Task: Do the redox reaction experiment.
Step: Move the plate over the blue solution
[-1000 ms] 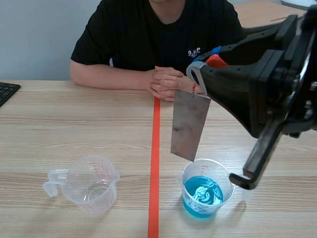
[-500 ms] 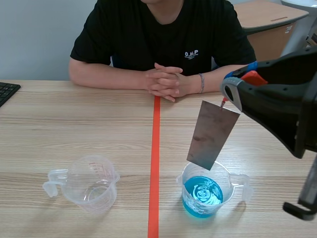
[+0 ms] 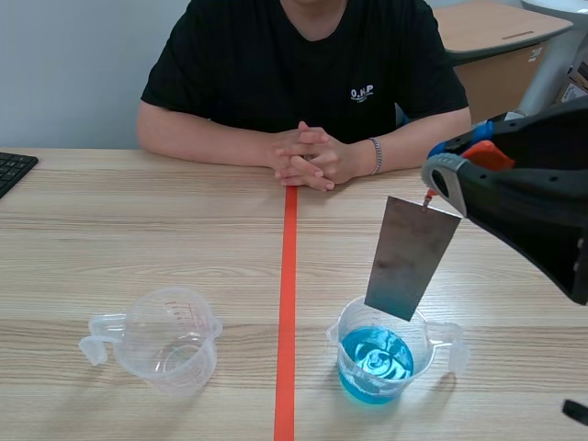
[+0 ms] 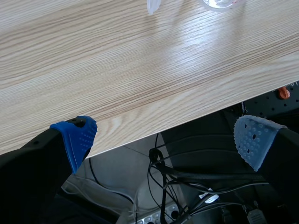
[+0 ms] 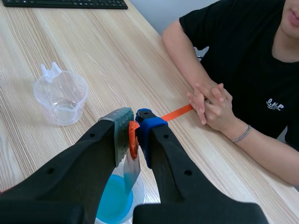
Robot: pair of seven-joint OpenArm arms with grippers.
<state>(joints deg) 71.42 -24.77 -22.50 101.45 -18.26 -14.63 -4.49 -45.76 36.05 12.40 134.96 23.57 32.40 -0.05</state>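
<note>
A grey metal sheet (image 3: 410, 256) hangs from an orange clip, with my right gripper (image 3: 450, 161) shut on that clip. The sheet's lower edge is just above the rim of a clear cup of blue liquid (image 3: 376, 363), right of the tape line. From the right wrist, the orange clip (image 5: 133, 139) sits pinched between the pads, the sheet (image 5: 131, 170) drops below, and the blue liquid (image 5: 114, 206) lies under it. An empty clear measuring cup (image 3: 170, 338) stands left of the line. My left gripper (image 4: 166, 137) is open, past the table's near edge.
A person sits across the table with clasped hands (image 3: 310, 158) near the far end of the tape line. A keyboard corner (image 3: 11, 169) lies at the far left. Cables (image 4: 173, 177) hang below the table edge under the left gripper.
My right arm has swung right and slightly down with the metal sheet, from above the tape line side to over the blue cup's right part. The arm's lower link has mostly left the view.
</note>
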